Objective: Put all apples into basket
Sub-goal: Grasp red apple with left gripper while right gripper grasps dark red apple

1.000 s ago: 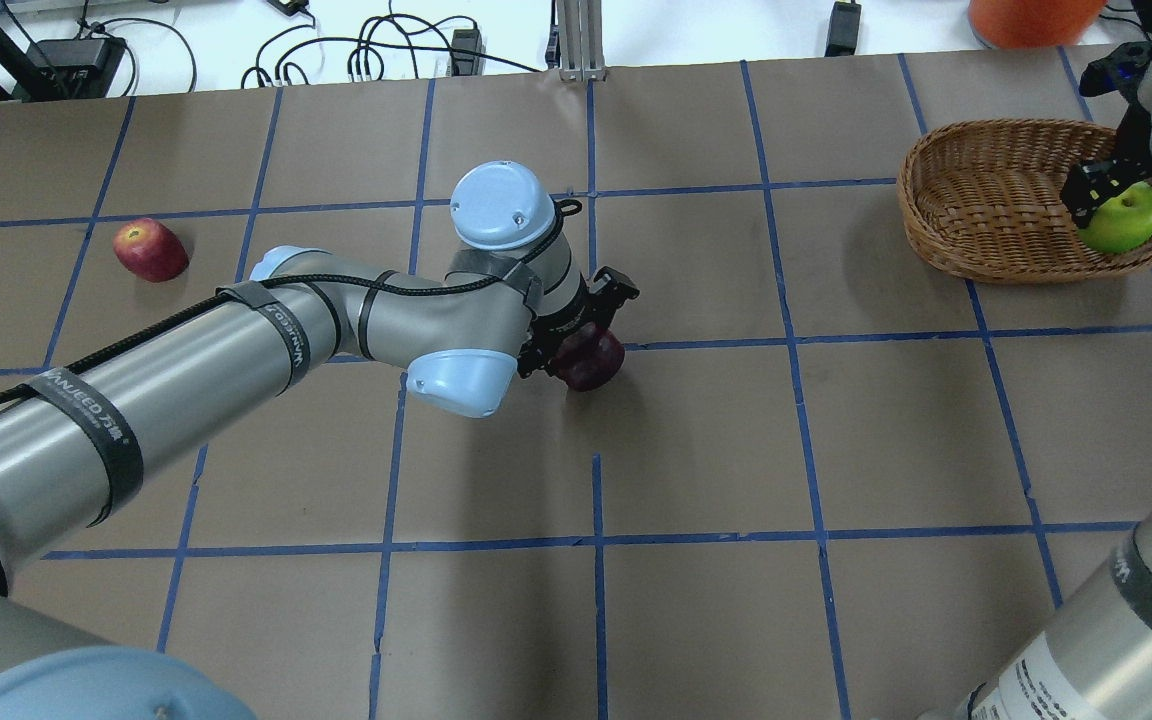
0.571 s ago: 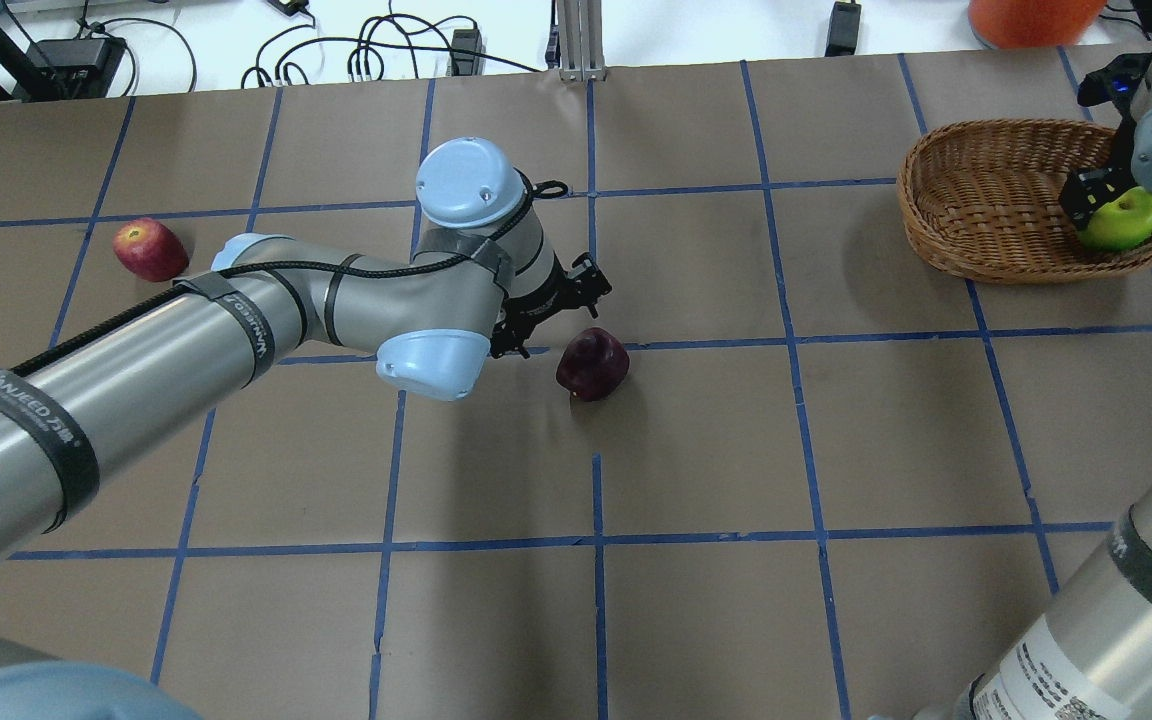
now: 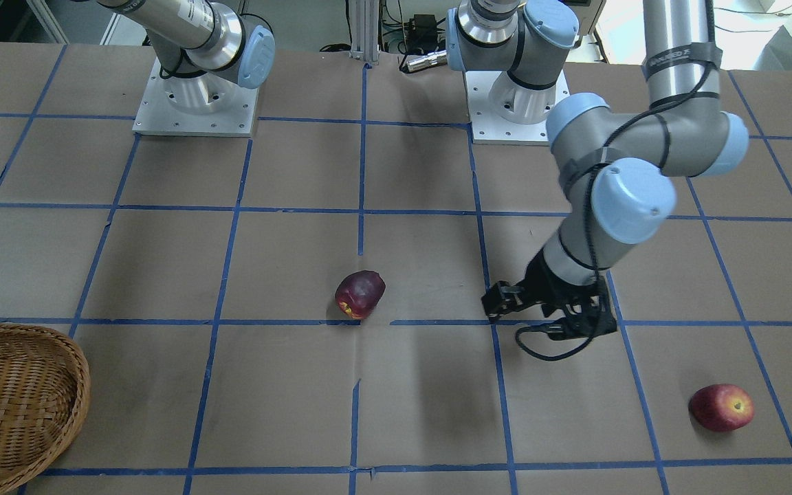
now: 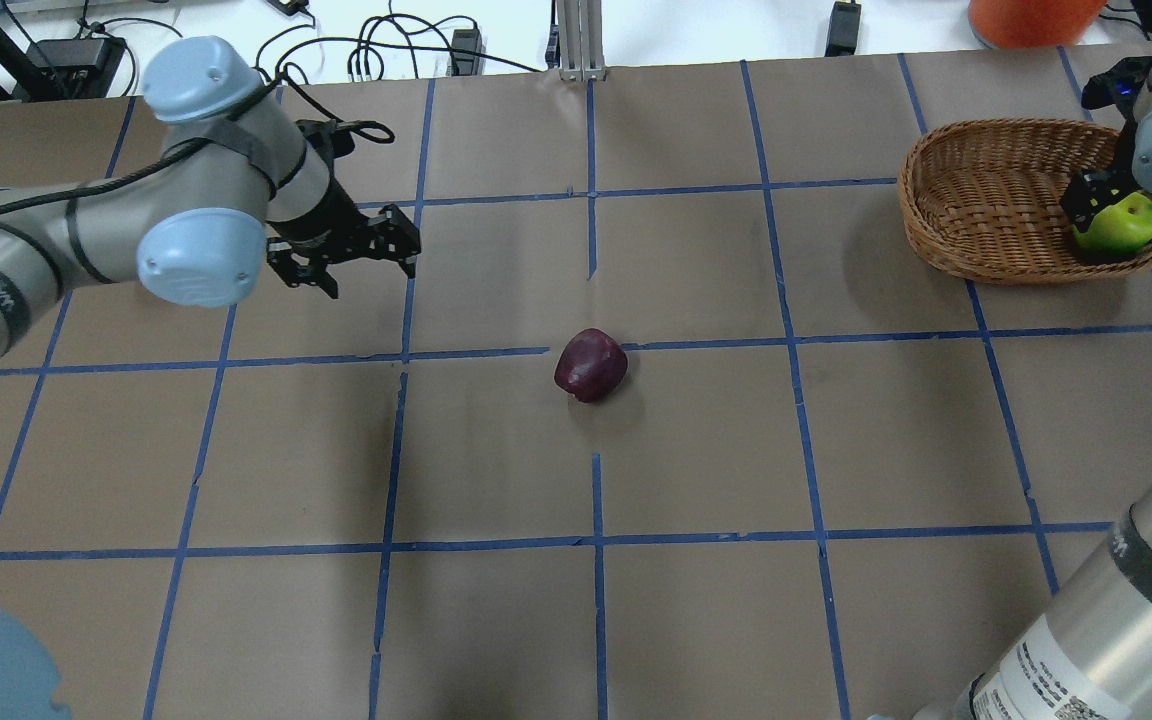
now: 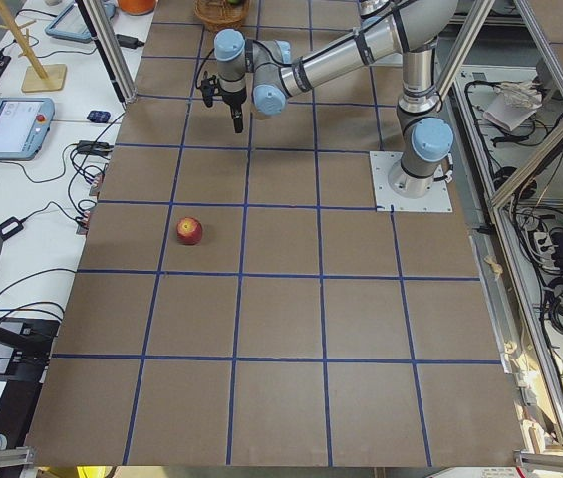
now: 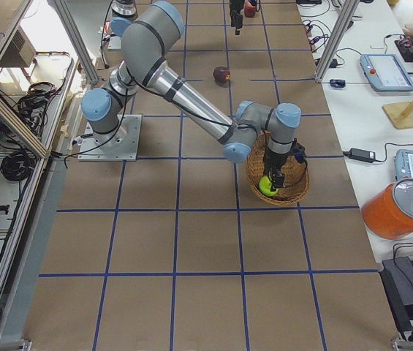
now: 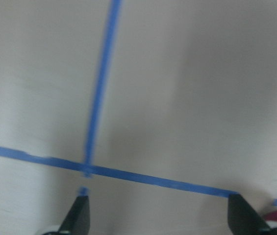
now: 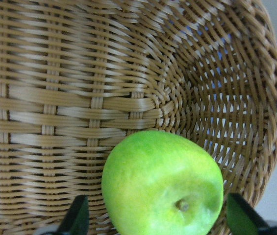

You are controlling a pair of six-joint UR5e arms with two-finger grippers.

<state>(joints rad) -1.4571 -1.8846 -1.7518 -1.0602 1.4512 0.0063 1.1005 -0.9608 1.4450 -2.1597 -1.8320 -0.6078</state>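
three to collect, all firm, smooth, likely to roll, best pinched across the girth: green apple (image 8: 163,183) in the wicker basket (image 4: 976,200) between the parted jaws of the right gripper (image 8: 158,218); maroon apple (image 4: 591,365) mid-table; red apple (image 3: 720,407) beyond the left gripper (image 4: 356,265), which hangs spread and empty.

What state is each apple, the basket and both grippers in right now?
Green apple, lying in the basket.
Maroon apple, loose on the table.
Red apple, loose on the table.
Basket, holds one apple.
Left gripper, open, empty.
Right gripper, open around the green apple.
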